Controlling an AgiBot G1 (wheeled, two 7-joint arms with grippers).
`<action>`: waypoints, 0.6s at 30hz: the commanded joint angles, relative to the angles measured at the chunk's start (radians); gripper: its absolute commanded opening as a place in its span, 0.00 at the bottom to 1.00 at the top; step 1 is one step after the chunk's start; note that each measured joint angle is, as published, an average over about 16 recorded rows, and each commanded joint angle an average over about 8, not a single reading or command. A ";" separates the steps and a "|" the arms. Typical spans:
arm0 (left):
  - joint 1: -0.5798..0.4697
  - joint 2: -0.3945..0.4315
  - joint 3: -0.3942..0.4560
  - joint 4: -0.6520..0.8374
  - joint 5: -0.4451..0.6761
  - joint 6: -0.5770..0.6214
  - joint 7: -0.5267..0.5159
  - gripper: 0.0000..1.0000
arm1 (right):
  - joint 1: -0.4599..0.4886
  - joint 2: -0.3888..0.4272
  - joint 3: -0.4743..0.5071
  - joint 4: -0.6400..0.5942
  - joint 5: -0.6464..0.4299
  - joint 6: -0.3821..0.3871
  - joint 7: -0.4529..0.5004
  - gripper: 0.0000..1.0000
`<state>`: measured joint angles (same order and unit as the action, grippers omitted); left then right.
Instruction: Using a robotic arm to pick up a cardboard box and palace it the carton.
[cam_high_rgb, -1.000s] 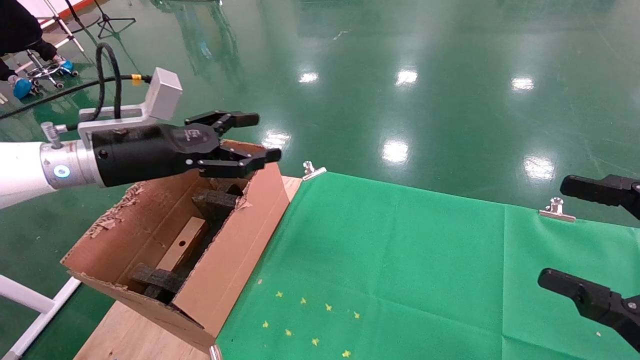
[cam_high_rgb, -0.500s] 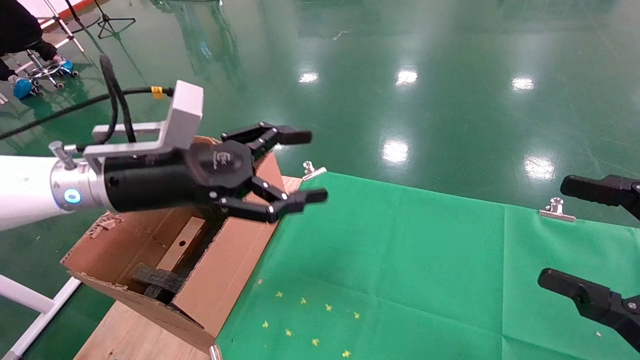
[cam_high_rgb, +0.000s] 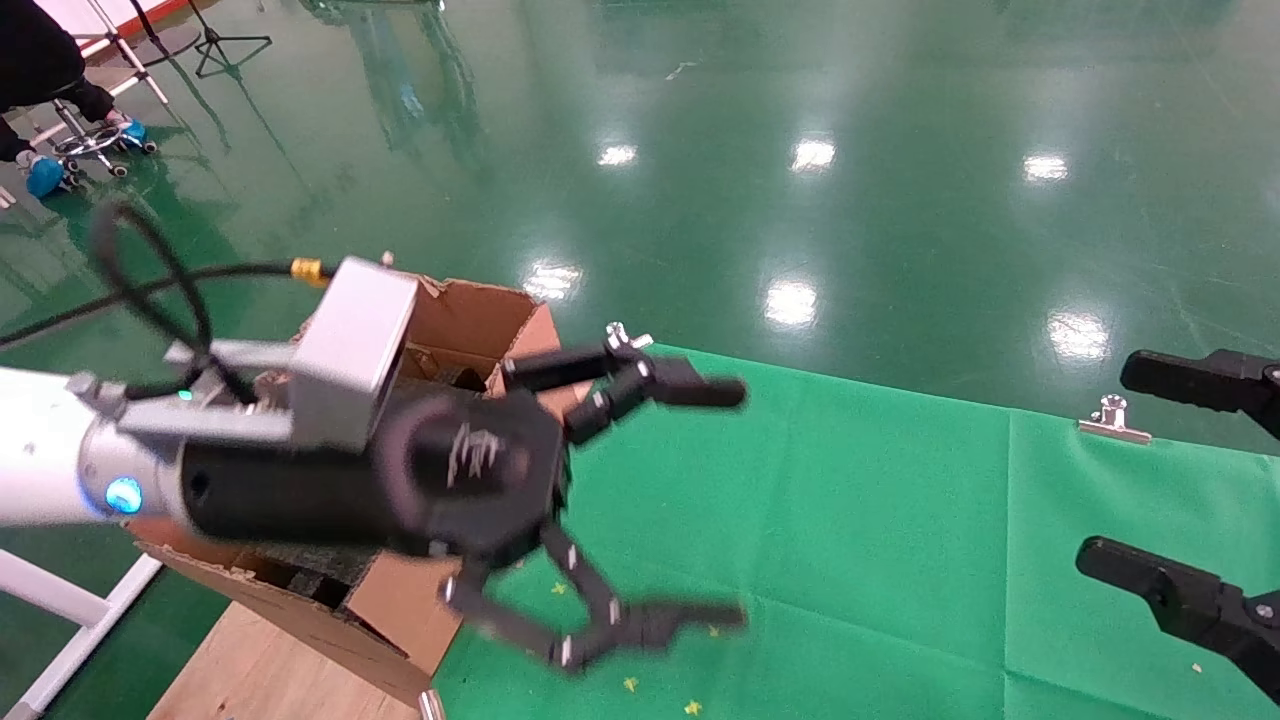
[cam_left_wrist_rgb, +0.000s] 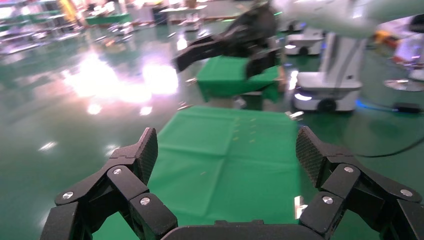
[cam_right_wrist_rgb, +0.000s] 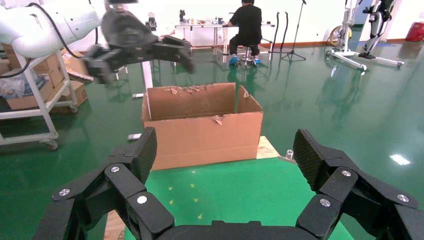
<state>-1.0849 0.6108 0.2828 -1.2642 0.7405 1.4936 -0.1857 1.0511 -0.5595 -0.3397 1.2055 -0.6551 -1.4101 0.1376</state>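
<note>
The small taped brown cardboard box is hidden now; a second ago it lay inside the large torn-flapped brown carton, so placement looks done. The white left robotic arm has swung off the carton over the green-clothed bench, left gripper spread wide, empty. Right gripper idles open at the bench's right side.

Wooden tabletop, bare at the left edge. Green cloth spread over the rest, held by metal clips along the far edge. Small yellow star marks on the cloth near the front. Carton standing on the bare wood, just beside the cloth.
</note>
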 joint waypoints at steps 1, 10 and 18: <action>0.020 0.000 -0.006 -0.039 -0.020 0.005 -0.003 1.00 | 0.000 0.000 0.000 0.000 0.000 0.000 0.000 1.00; 0.026 0.000 -0.009 -0.049 -0.028 0.007 -0.004 1.00 | 0.000 0.000 0.000 0.000 0.000 0.000 0.000 1.00; 0.018 0.000 -0.006 -0.034 -0.019 0.004 -0.003 1.00 | 0.000 0.000 0.000 0.000 0.000 0.000 0.000 1.00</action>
<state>-1.0660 0.6112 0.2764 -1.2992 0.7209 1.4983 -0.1891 1.0509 -0.5594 -0.3397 1.2054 -0.6550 -1.4098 0.1376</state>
